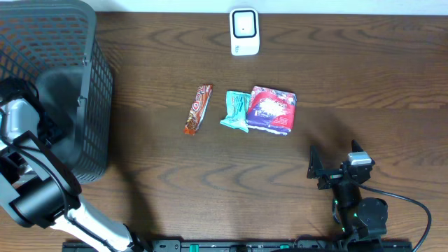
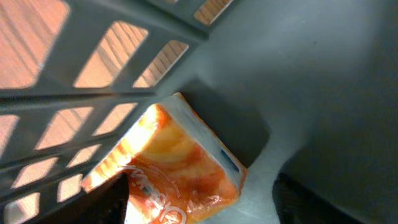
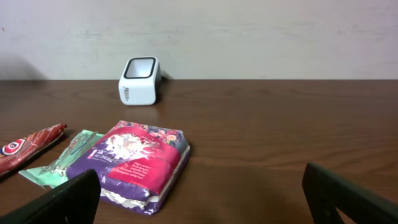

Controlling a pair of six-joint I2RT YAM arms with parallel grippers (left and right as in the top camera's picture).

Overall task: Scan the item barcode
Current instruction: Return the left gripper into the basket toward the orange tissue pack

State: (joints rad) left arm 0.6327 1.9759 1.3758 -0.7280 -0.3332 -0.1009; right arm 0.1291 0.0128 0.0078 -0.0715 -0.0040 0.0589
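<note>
An orange packet (image 2: 180,168) lies in a corner of the grey basket (image 2: 298,74). My left gripper (image 2: 199,208) is down inside the basket and straddles the packet. Its left finger touches the packet's side, while a gap shows before the right finger, so it is open. The white barcode scanner (image 1: 244,31) stands at the table's far edge. My right gripper (image 1: 334,161) hovers open and empty near the front right. It faces a purple pack (image 3: 134,162) and the scanner (image 3: 139,81).
The grey mesh basket (image 1: 98,77) takes up the table's left side, with my left arm (image 1: 17,119) reaching into it. A red-brown bar (image 1: 198,108), a teal sachet (image 1: 236,110) and the purple pack (image 1: 273,110) lie in a row mid-table.
</note>
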